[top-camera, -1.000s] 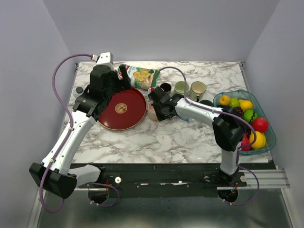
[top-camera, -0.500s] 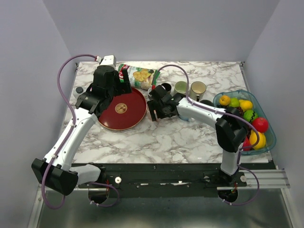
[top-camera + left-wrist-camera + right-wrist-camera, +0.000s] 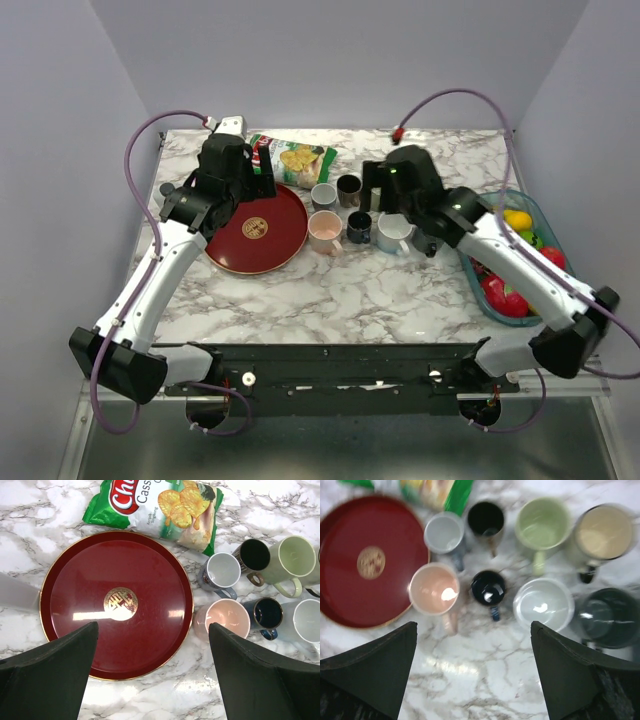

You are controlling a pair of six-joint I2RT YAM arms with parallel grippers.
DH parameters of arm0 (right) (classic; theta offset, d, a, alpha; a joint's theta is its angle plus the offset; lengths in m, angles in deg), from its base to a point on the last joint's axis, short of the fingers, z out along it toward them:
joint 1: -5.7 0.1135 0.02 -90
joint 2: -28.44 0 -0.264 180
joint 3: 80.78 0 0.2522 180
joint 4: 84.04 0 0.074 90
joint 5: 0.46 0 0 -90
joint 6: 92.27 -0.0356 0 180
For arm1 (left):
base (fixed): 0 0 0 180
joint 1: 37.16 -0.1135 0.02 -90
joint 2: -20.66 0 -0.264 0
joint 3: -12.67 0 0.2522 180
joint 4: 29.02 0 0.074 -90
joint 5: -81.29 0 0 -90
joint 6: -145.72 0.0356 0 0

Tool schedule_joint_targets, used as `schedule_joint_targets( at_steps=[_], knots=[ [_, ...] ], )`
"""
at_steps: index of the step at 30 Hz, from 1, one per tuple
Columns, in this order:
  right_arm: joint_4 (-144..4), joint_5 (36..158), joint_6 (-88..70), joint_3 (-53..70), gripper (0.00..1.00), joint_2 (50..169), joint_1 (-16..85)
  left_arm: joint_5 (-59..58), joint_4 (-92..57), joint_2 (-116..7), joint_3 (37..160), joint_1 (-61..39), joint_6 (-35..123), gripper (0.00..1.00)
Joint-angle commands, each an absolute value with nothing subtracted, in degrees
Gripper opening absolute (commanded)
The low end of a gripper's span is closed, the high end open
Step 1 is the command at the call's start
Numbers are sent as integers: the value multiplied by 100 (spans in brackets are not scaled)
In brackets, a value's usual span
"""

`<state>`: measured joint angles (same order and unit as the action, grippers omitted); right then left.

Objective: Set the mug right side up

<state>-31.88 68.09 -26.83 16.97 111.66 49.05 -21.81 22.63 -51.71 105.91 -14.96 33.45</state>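
Marbled tabletop (image 3: 300, 290), boxed in by pale walls (image 3: 330, 60), carries a crowded spread as the left arm (image 3: 150, 290) and right arm (image 3: 520, 263) reach over it from the near edge. The left hand (image 3: 152, 630) hangs above a red tray (image 3: 280, 215), fingers wide apart and holding nothing. The right hand (image 3: 473, 625) hovers over a cluster of mugs, fingers likewise spread with nothing between them. At far right a blue basket (image 3: 522, 196) holds fruit (image 3: 518, 218), and a green chip bag (image 3: 292, 158) lies behind the tray.

Eight mugs show from the right wrist, every one mouth up, among them a green mug (image 3: 542, 522), cream mug (image 3: 603, 526), dark grey mug (image 3: 605, 612), white mug (image 3: 543, 602), pale grey mug (image 3: 444, 532), black mug (image 3: 486, 518) and small navy mug (image 3: 488, 586). The pink mug (image 3: 325, 230), taken as the task's own, stands upright just beside the tray's right rim. The navy mug is close on its other side, and its handle (image 3: 449, 624) points toward the near edge.

No mug lies inverted, so the turn looks complete. The pink mug appears to be glazed ceramic: stiff, weighty for its size, slick under the pads, and liable to chip if knocked against its neighbours. The best hold looks to be the wall at the rim, one finger inside and one outside, on the side away from the handle and clear of the navy mug. The handle itself looks thick enough for a pinch.
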Motion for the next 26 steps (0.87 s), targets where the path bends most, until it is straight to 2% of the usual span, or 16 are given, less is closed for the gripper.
schedule_joint_targets(
  at_steps=[1, 12, 26],
  knots=[
    [-3606, 5475, -2443, 1613, 100, 9844, 4430, -2435, 2447, -4912, 10720, -1501, 3497, 99],
    [-3837, 4999, -1826, 2132, 100, 9050, 4191, -2505, 2869, -4631, 11308, -1509, 3743, 99],
    [-3890, 5254, -1967, 2149, 100, 9023, 4191, -2453, 2606, -4385, 11318, -1510, 3796, 99]
  ],
)
